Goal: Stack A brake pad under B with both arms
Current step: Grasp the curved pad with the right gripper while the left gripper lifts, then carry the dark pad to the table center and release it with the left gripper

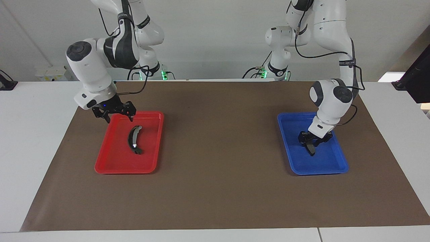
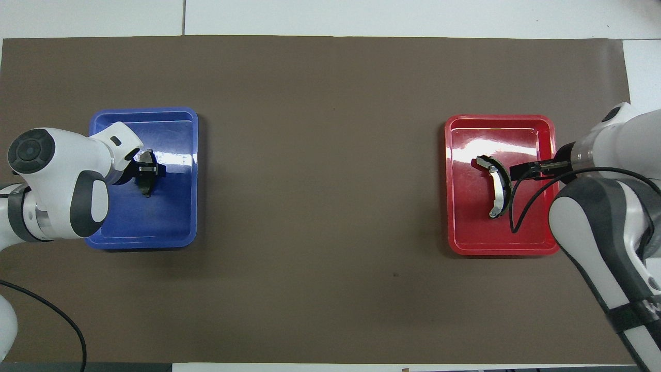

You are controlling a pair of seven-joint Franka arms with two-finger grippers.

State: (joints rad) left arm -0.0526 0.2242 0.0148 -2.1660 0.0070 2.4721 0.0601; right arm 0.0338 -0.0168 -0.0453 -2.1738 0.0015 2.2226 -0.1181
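Note:
The A brake pad (image 1: 311, 149) (image 2: 146, 187), short and dark, lies in the blue tray (image 1: 319, 172) (image 2: 144, 243) at the left arm's end of the table. My left gripper (image 1: 311, 142) (image 2: 146, 170) is down in that tray, closing on the pad's end nearer to the robots. B (image 1: 133, 139) (image 2: 498, 188), the long curved shoe with a silvery inner face, lies in the red tray (image 1: 100, 168) (image 2: 501, 252). My right gripper (image 1: 120, 119) (image 2: 539, 167) hangs open a little above the red tray's right half, apart from B.
Both trays rest on a brown mat (image 1: 215, 151) covering most of the white table. A black cable (image 2: 516, 217) from the right arm's wrist loops over the red tray.

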